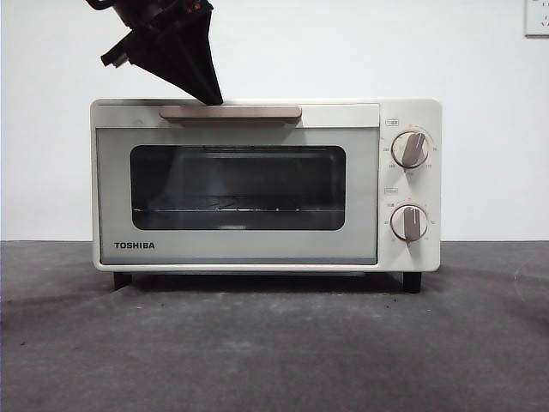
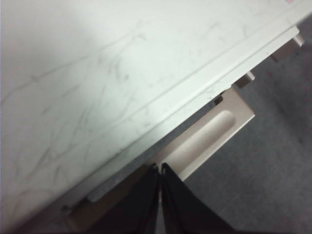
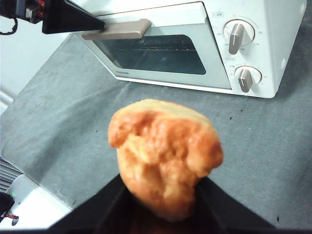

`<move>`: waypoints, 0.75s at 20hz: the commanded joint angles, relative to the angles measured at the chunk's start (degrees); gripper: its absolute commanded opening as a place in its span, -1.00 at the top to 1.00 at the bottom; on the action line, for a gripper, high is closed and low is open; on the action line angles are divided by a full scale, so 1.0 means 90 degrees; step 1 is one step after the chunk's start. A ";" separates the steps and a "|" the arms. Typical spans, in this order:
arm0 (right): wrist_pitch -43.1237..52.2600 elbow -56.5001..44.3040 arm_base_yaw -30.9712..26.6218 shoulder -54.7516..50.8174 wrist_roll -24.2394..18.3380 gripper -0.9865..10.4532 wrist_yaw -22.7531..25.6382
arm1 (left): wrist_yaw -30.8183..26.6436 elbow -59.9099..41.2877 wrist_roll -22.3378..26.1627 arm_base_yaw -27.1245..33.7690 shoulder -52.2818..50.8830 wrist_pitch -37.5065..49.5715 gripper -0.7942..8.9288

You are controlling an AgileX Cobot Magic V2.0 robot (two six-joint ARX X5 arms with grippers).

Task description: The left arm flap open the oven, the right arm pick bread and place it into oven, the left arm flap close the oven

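Two grippers are in view, with one toaster oven and one piece of bread.

Left gripper (image 2: 160,168): the two black jaws are pressed together with no visible gap. In the front view the gripper (image 1: 213,96) descends from the upper left as a dark wedge, tilted, its tip at the top edge of the beige bar handle (image 1: 230,112), toward the handle's left half. The left wrist view shows the tip just above the handle (image 2: 209,139), beside the oven's cream-white top panel (image 2: 107,97).

Right gripper (image 3: 163,204): the jaws are clamped on the bread (image 3: 163,156), one on each side of its lower part. The bread is golden-brown and lumpy, held above the gray table surface (image 3: 68,126), well apart from the oven and in front of it.

The TOSHIBA toaster oven (image 1: 257,249) stands upright on the dark gray table (image 1: 274,352). Its door is closed; a wire rack shows behind the dark glass window (image 1: 238,187). Two round knobs sit on the right panel, an upper knob (image 1: 412,148) and a lower knob (image 1: 410,222). Two black feet are visible beneath the oven.
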 commanded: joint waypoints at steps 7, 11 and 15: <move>-0.0012 0.0087 0.0032 0.0007 -0.0078 0.58 0.0007 | -0.0644 -0.0024 0.0187 -0.0231 0.0197 -0.0952 0.80; -0.0015 0.0087 0.0032 0.0007 -0.0078 0.58 0.0007 | -0.0644 -0.0044 0.0185 -0.0384 0.0197 -0.1100 0.80; -0.0032 0.0087 0.0032 0.0010 -0.0078 0.58 0.0007 | -0.0644 -0.0051 0.0182 -0.0597 0.0194 -0.1234 0.80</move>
